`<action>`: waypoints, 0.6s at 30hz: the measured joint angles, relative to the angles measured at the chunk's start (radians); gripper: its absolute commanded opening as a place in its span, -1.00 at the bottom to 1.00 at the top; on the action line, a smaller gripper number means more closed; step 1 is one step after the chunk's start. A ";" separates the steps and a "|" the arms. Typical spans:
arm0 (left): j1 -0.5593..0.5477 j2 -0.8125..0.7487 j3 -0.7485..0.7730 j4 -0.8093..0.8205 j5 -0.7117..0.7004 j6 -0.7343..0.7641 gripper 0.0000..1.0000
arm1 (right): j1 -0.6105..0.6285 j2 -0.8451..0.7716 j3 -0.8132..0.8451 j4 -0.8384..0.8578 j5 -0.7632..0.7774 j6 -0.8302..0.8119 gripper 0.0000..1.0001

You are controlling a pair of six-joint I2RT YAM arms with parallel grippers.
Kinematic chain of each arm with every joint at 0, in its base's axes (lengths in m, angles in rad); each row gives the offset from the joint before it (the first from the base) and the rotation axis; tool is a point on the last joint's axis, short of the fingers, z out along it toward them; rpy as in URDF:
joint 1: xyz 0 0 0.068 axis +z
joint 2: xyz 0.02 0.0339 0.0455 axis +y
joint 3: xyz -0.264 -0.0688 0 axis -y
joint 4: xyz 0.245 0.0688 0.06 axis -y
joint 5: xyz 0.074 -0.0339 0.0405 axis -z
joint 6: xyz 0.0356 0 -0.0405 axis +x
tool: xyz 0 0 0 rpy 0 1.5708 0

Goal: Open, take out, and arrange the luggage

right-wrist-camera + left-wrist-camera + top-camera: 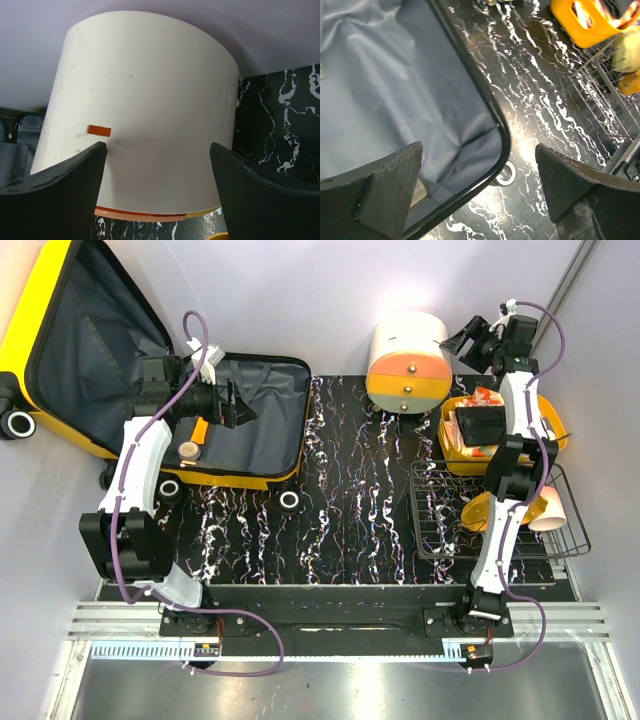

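Top external view: the luggage (262, 425) lies open at the left end of the table (350, 520). Its base rests flat with the grey lining facing up. Its lid (85, 340) stands raised and tilts back toward the far left. My left claw (243, 406) hangs over the base, above the right part of the lining, with its fingers spread and gripping nothing. A small orange item (200, 430) and a round disc (188, 450) lie on the lining beside my left forearm. My right claw (460, 343) is well apart from the luggage at the far right. It is just beside a cream drum (405, 360) with orange and yellow bands, and it too is spread and holds nothing. A yellow basket (446, 440) and a wire rack (430, 510) sit nearer my base on that side.

Left wrist view: the black rim corner of the luggage curves between my spread left fingers (385, 190). The lining (395, 100) lies to the left of the rim and the marbled table to the right. One wheel (507, 175) shows just outside the rim.

Right wrist view: the drum fills the gap between my spread right fingers (60, 185), apart from both. A sliver of the luggage shows at the left edge, beyond the drum.
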 measured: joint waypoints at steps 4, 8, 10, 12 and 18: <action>0.051 0.016 0.012 -0.025 -0.032 -0.001 0.98 | 0.014 0.005 0.000 0.020 -0.023 -0.001 0.77; 0.077 0.016 0.012 -0.027 -0.100 -0.015 0.98 | 0.050 0.005 -0.002 0.040 -0.040 0.000 0.76; 0.077 0.016 0.012 -0.026 -0.148 -0.028 0.98 | 0.072 0.005 -0.002 0.048 -0.050 0.003 0.77; 0.077 0.016 0.011 -0.018 -0.185 -0.040 0.98 | 0.095 0.005 -0.008 0.061 -0.062 0.009 0.76; 0.097 -0.028 -0.074 0.065 -0.259 -0.080 0.98 | 0.142 0.027 0.008 0.092 -0.072 0.026 0.76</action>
